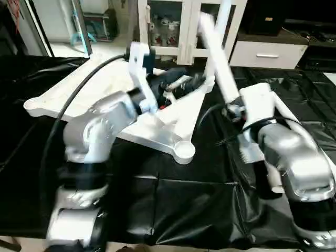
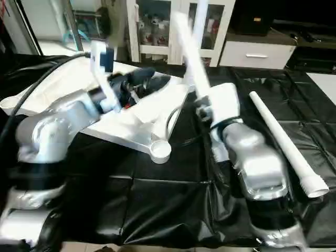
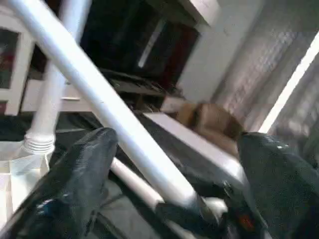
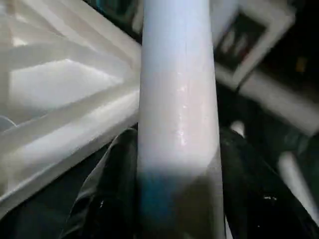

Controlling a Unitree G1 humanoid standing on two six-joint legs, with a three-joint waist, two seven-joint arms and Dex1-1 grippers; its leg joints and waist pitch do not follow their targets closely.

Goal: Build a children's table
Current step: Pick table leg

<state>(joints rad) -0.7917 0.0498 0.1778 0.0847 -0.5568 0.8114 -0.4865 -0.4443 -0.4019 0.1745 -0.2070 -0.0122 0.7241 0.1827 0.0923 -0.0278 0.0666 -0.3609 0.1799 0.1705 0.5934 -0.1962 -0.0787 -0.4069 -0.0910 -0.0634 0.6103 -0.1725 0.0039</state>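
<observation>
The right arm's fingers [image 4: 239, 189] are clamped on a white tube leg [image 1: 218, 58], which slants up over the far-right part of the desk [image 1: 173, 205]. The left arm's fingers [image 3: 84, 174] stand wide apart, with that leg crossing in front of them, apparently untouched.

The step in hand looks like seating this leg in a socket. To do it well, I would keep the right grip firm, bring the threaded end square over the socket before turning, and let the left fingers steady the shaft.

The tabletop [image 1: 173, 123] lies underside up near the desk's centre and left. Count: one top; four legs visible, namely the held one, one standing in a far corner [image 3: 50, 99], and two lying loose on the right.
</observation>
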